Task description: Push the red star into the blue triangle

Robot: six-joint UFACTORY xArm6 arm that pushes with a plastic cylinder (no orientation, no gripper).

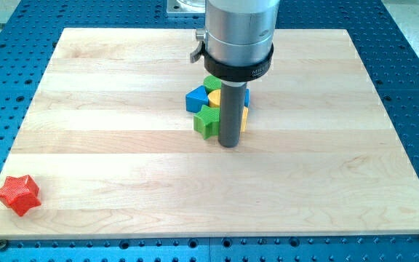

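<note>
The red star (18, 194) lies at the board's bottom left corner, far from the other blocks. The blue triangle (195, 99) sits in a cluster near the board's middle, on the cluster's left side. My tip (228, 145) is at the lower right of that cluster, just right of a green star (207, 121). The rod hides part of the cluster. The tip is far to the right of the red star.
In the cluster, a green block (212, 82) sits at the top and a yellow block (214, 99) in the middle, with yellow and blue bits showing right of the rod. The wooden board (122, 160) lies on a blue perforated table (413, 44).
</note>
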